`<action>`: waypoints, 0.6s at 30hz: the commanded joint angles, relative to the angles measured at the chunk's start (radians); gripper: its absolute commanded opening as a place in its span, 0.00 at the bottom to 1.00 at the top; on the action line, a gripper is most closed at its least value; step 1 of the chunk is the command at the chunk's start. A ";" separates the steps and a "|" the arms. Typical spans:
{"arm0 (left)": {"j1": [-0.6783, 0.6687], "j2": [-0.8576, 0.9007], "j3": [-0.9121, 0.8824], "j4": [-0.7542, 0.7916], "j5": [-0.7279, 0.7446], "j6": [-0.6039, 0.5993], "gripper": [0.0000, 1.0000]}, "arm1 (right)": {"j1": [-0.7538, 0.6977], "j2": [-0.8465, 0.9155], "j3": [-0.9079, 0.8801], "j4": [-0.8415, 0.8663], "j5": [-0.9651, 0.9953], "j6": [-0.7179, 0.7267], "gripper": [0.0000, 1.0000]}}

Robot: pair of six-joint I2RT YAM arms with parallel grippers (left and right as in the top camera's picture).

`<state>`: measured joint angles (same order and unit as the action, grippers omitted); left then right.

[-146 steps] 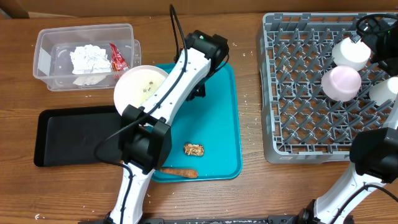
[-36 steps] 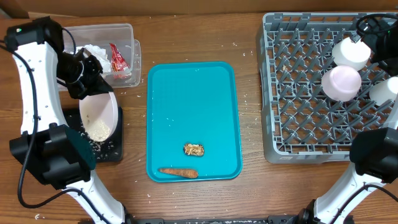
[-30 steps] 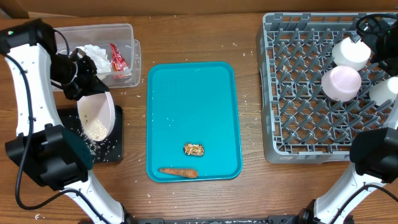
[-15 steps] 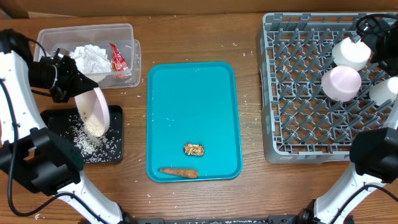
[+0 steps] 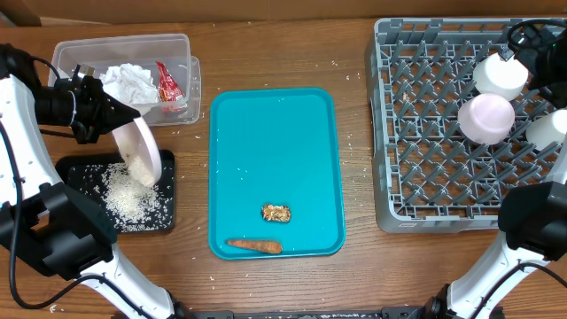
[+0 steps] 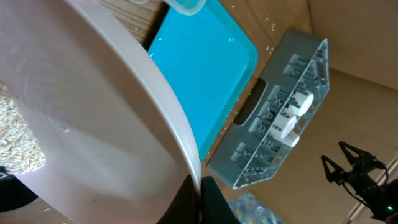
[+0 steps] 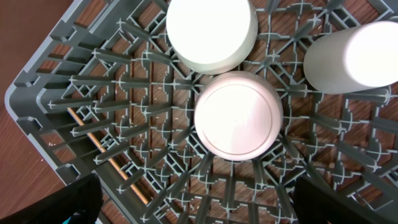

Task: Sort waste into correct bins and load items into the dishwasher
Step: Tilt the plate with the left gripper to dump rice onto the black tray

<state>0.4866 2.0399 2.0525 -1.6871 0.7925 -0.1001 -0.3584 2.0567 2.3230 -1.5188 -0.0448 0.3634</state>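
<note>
Front of table: orange carrot piece and brown food chunk lie near each other at the near end of the teal tray, untouched.

Left, mid-depth: black tray holds a loose heap of rice crumbs. The plate hangs over it, tipped steeply toward the tray. Some grains cling to its lower face in the left wrist view.

Left gripper: jaws pinching the plate's rim, a thin edge hold.

Judgement: the plate looks rigid, smooth and breakable, likely slippery at the rim. The rim is the only place to grip it, so keep it tilted without jerks. The crumbs are light and scatter easily.

Farther back: clear tub contains crumpled napkins and the red wrapper.

Far right: the grey rack carries a pink bowl, a white bowl and a cup. Right gripper hovers above them, jaws spread wide and empty.
</note>
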 commanded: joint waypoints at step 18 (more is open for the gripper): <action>0.088 -0.026 -0.181 -0.003 0.183 0.098 0.04 | 0.003 -0.024 0.018 0.003 -0.002 0.004 1.00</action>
<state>0.5564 2.0399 1.9034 -1.6863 0.8951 -0.0658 -0.3584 2.0567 2.3230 -1.5185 -0.0452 0.3634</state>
